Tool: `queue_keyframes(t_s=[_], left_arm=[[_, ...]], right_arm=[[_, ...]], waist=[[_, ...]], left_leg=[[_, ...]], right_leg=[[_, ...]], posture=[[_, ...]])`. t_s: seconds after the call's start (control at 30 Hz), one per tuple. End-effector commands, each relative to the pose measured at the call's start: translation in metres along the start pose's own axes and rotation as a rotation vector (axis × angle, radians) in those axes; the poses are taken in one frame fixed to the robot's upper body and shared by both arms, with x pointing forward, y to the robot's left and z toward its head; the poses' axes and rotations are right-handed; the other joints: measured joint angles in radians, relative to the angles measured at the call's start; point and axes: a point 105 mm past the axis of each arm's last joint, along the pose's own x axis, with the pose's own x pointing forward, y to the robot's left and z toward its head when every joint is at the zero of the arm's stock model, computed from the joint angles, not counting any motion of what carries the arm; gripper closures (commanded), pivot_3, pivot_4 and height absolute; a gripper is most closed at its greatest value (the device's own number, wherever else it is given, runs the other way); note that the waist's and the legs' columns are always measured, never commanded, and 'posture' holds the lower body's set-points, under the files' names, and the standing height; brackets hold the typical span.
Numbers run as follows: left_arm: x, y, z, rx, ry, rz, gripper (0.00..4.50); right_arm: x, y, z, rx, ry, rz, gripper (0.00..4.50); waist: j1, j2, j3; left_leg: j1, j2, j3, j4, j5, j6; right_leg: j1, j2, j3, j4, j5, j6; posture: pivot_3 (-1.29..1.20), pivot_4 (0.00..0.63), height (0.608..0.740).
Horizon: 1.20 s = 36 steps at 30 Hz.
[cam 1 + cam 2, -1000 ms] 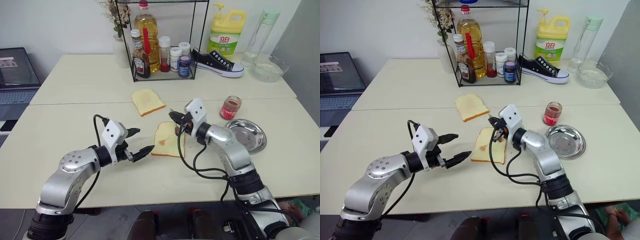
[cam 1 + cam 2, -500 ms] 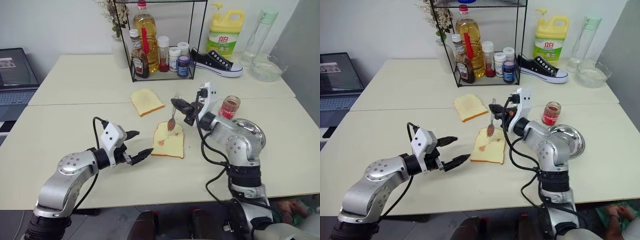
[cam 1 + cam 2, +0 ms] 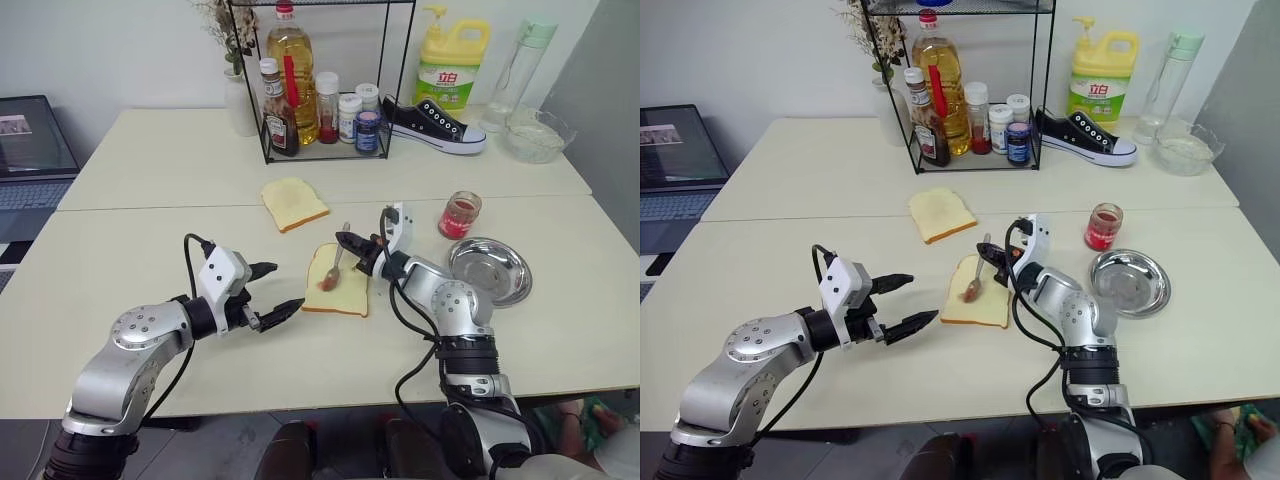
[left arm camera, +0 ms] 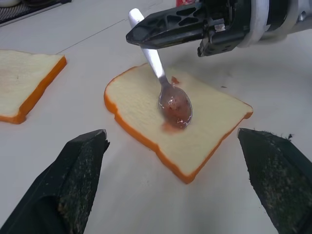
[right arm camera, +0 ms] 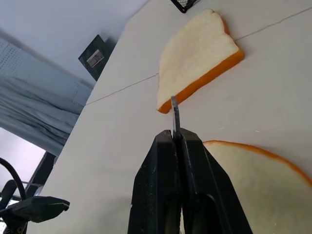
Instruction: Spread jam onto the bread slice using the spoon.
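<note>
On the bread slice [image 4: 195, 126], the spoon [image 4: 173, 100] bowl rests, red-smeared.

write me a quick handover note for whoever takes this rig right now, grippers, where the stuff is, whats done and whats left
Right gripper: shut on the spoon handle, bowl resting face-up on the bread slice, jam in the bowl.
Left gripper: open, holding nothing, beside the slice on its left.
Jam jar and steel dish sit to the right; a second slice lies behind.
Done: loaded spoon on the bread, a small smear down.
Left: spread the jam across the slice.
</note>
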Motion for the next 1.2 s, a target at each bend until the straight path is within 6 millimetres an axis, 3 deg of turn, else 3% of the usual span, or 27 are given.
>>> queue_keyframes(t_s=[0.03, 0.4, 0.9, 1.1, 1.2], left_arm=[[-0.004, 0.002, 0.009, 0.034, -0.024, 0.008, 0.0], [-0.002, 0.002, 0.01, 0.036, -0.028, 0.005, 0.0], [0.005, 0.004, 0.012, 0.04, -0.037, -0.016, 0.0], [0.005, 0.005, 0.013, 0.042, -0.037, -0.02, 0.0], [0.006, 0.004, 0.014, 0.043, -0.038, -0.025, 0.0]], right_arm=[[0.005, 0.016, 0.012, 0.047, -0.053, 0.066, 4.48], [0.006, 0.0, 0.005, -0.003, -0.033, 0.022, 4.48], [-0.03, -0.017, 0.046, -0.149, -0.085, -0.033, 4.48], [-0.036, -0.01, 0.07, -0.009, -0.179, -0.012, 4.48], [-0.037, -0.023, 0.074, 0.065, -0.207, -0.052, 4.48]], waist=[[0.0, 0.0, 0.0], [0.0, 0.0, 0.0], [0.001, 0.0, 0.0], [0.001, 0.0, 0.0], [0.001, 0.0, 0.0]], left_leg=[[0.0, 0.0, 0.0, 0.0, 0.0, 0.0], [0.0, 0.0, 0.0, 0.0, 0.0, 0.0], [0.0, 0.0, 0.001, 0.0, 0.0, 0.0], [0.0, 0.0, 0.001, 0.0, 0.0, 0.0], [0.0, 0.0, 0.0, 0.0, 0.0, 0.0]], right_leg=[[0.0, 0.0, 0.0, 0.0, 0.0, 0.0], [0.0, 0.0, 0.0, 0.0, 0.0, 0.0], [0.0, 0.0, 0.0, 0.0, 0.0, 0.0], [0.0, 0.0, 0.0, 0.0, 0.0, 0.0], [0.0, 0.0, 0.0, 0.0, 0.0, 0.0]], posture=[[0.0, 0.15, 0.74], [0.0, 0.15, 0.74], [0.0, 0.15, 0.74], [0.0, 0.15, 0.74], [0.0, 0.15, 0.74]])
